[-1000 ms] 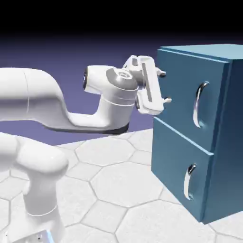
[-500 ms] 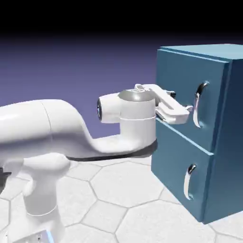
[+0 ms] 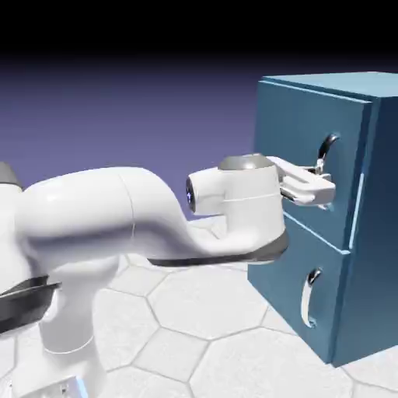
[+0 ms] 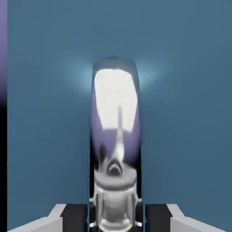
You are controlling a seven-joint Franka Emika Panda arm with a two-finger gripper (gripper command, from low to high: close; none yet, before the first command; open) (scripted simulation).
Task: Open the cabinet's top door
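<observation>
- Exterior view: we record the blue cabinet (image 3: 381, 249) at the exterior view's right, its right side cut off by the frame.
- Top door (image 3: 295, 116): square flat blue panel, upper part of the cabinet front, standing upright above the lower door (image 3: 284, 256). A bright line runs along part of its right edge; we cannot tell from it whether there is a gap.
- Upper handle (image 3: 329, 145): curved, chrome, near the top door's right edge; long axis vertical, bowed outward from the panel. Its middle and lower parts are partly hidden by the gripper (image 3: 321, 172).
- Lower handle (image 3: 309, 299): curved, silver, upright, fully in sight, below the gripper and apart from it.
- White arm (image 3: 93, 206): reaches in from the exterior view's left, partly cut off there. We see open room above it, against the violet backdrop (image 3: 155, 116), and pale tiled floor (image 3: 202, 299) beneath the wrist.
- Hand view: we find the door's blue face filling most of the frame, with one straight edge near the left border and a violet and black strip beyond.
- Upper handle, close: centred, long axis running up and down the frame, lower end cut off; reflections blur its outline.
- Gripper: closed on the upper handle, dark fingertips (image 4: 74, 217) at either side of it; the exact contact is hard to make out.
</observation>
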